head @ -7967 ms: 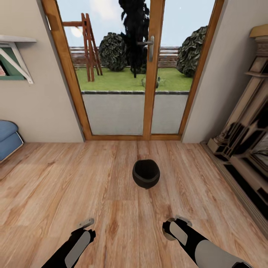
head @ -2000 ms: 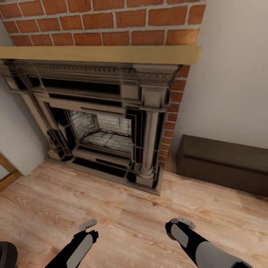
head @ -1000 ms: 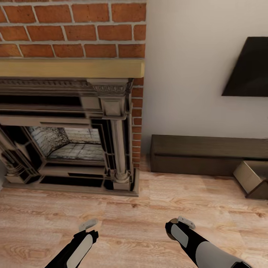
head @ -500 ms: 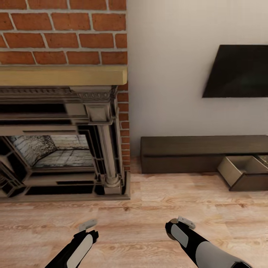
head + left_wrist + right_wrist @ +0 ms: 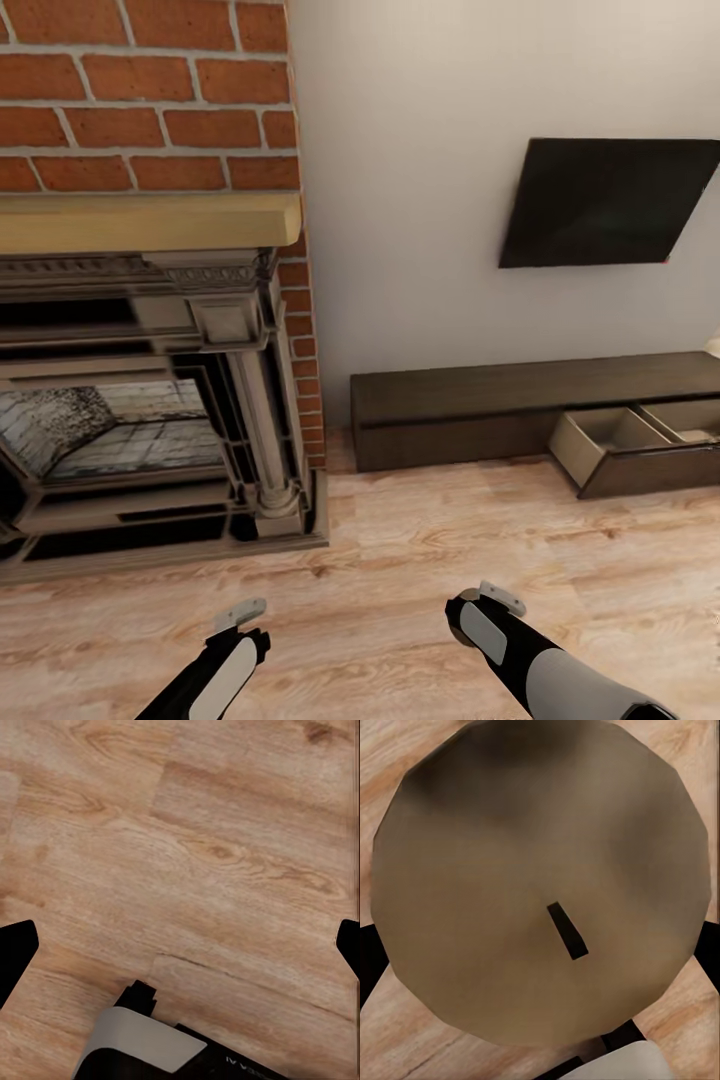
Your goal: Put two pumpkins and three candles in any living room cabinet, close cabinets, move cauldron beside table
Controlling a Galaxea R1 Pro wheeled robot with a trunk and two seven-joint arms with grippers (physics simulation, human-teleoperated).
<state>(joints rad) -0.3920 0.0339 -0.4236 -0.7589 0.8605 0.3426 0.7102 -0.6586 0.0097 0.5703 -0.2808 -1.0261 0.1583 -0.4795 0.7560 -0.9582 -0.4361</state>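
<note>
A candle (image 5: 540, 870), a tan round top with a short dark wick, sits between the fingers of my right gripper (image 5: 478, 608), which is shut on it low over the wooden floor. My left gripper (image 5: 240, 618) hangs open and empty above the floor, its dark fingertips (image 5: 15, 952) spread wide. The cabinet (image 5: 450, 405), a long low dark-brown unit, stands against the far wall to the right. One of its drawers (image 5: 620, 445) is pulled out and shows a pale beige inside. The pumpkins, cauldron and table are out of view.
A brick fireplace (image 5: 150, 420) with a pale wooden mantel (image 5: 140, 220) fills the left side, its stone base jutting onto the floor. A black television (image 5: 605, 200) hangs on the wall above the cabinet. Wooden floor (image 5: 420, 560) stretches between me and the cabinet.
The view has swung to the right, so the fireplace has slid left and the cabinet with its open drawer has come into view. The cauldron has left the picture. Both arms hold the same pose.
</note>
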